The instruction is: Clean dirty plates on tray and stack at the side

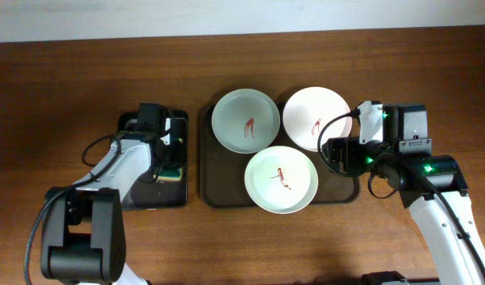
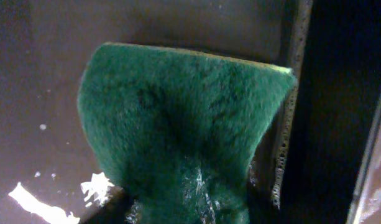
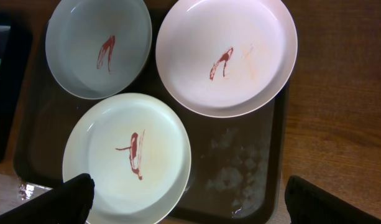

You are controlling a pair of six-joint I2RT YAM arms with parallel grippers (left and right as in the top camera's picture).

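Observation:
Three plates lie on the dark brown tray (image 1: 217, 180), each with a red smear: a pale green one (image 1: 244, 120) at the back left, a pinkish one (image 1: 317, 119) at the back right and a white one (image 1: 281, 180) in front. My right gripper (image 1: 331, 154) is open and empty above the tray's right side. In the right wrist view its fingers (image 3: 190, 208) straddle the white plate's (image 3: 125, 158) edge and bare tray (image 3: 240, 168). My left gripper (image 1: 164, 154) is over the small black tray, pinching the green sponge (image 2: 178, 124); its fingertips are mostly hidden.
The small black tray (image 1: 135, 198) sits left of the brown tray, with the sponge (image 1: 172, 172) on its right side. Wet patches show on the brown tray's bare right part. Wooden table surrounds both trays, and a white wall edge runs along the back.

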